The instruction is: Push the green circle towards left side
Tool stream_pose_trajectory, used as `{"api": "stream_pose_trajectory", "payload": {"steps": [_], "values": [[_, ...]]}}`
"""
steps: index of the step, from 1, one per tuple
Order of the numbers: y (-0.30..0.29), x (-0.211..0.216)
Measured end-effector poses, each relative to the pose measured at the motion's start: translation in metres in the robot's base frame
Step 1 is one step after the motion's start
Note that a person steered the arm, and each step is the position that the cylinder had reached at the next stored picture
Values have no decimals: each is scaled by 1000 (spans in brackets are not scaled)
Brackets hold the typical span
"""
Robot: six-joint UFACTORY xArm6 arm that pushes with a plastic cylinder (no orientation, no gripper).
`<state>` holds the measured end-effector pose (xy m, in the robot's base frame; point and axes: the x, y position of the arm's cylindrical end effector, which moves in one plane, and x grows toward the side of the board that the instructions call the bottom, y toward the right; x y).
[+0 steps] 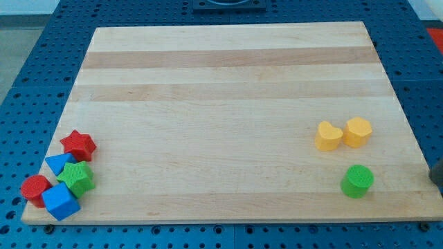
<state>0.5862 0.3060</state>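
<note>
The green circle (357,181) is a short green cylinder near the bottom right of the wooden board (221,83). A dark shape at the view's right edge is my right gripper, mostly cut off by the frame. Its tip (434,181) is to the right of the green circle, apart from it by roughly two blocks' width.
A yellow heart (328,136) and a yellow hexagon (358,131) sit side by side just above the green circle. At the bottom left corner are clustered a red star (77,145), a blue triangle (59,164), a green star (76,178), a red circle (34,187) and a blue cube (60,201).
</note>
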Motion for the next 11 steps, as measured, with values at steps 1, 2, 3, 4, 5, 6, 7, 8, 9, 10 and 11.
{"api": "stream_pose_trajectory", "payload": {"steps": [1,2,3,4,5,6,7,8,9,10,11], "values": [[-38,23],[-83,-26],[-139,-56],[-137,-56],[-91,-55],[-53,-41],[-72,-8],[-131,-8],[-149,-10],[-149,-10],[-148,-10]]}}
